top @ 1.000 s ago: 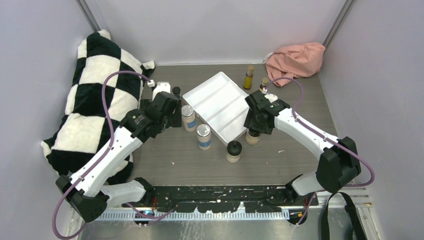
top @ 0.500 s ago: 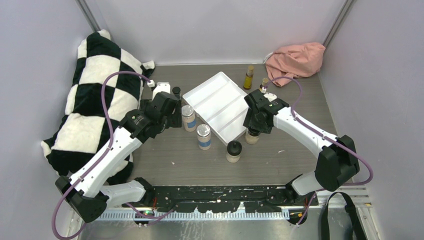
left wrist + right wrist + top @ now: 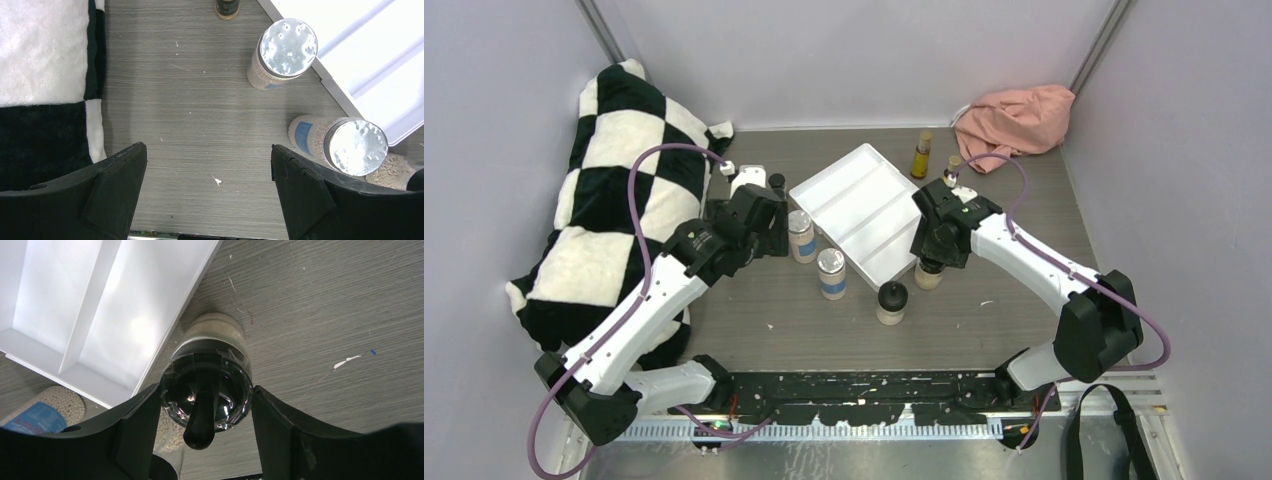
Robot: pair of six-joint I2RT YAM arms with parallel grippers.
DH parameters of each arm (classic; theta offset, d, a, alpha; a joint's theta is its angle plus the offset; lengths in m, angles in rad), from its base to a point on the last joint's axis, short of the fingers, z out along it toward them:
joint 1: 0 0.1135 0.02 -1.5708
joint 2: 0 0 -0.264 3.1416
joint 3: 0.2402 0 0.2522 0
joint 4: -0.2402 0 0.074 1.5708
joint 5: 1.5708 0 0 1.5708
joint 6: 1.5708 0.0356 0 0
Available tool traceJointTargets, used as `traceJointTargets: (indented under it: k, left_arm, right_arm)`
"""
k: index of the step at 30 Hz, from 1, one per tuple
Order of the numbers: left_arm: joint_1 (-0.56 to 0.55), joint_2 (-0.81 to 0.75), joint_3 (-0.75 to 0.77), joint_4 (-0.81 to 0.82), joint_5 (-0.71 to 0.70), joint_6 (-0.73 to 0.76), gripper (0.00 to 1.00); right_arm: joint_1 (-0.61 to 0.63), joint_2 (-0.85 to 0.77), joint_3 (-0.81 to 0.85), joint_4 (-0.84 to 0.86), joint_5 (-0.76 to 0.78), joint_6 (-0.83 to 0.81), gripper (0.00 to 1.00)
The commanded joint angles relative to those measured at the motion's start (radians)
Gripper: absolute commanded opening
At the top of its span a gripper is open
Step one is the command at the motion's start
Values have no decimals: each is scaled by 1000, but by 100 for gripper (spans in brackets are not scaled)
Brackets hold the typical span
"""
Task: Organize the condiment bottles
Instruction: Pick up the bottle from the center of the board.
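The right tool [image 3: 206, 402] is clamped on a tan black-capped jar [image 3: 216, 332] beside the white tray [image 3: 100, 315], while the left tool [image 3: 207, 175] gapes wide over the tabletop [image 3: 190, 100]

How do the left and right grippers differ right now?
The left gripper is wide open; the right gripper is closed on a black-capped jar. The left gripper hangs over bare table, holding nothing; the right gripper grips the jar by its cap. Both point down near the tray.
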Motion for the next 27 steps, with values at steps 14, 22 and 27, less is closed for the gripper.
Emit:
traceJointTargets:
  k: [14, 22, 27]
  left_arm:
    - [-4, -40, -4, 27, 23, -3, 94]
    - [-3, -56, -5, 18, 22, -2, 94]
    - [-3, -63, -6, 16, 23, -1, 94]
  right_arm:
    - [38, -66, 176, -170, 31, -14, 1]
    - [38, -59, 252, -201, 59, -24, 1]
    - [38, -49, 298, -217, 77, -33, 1]
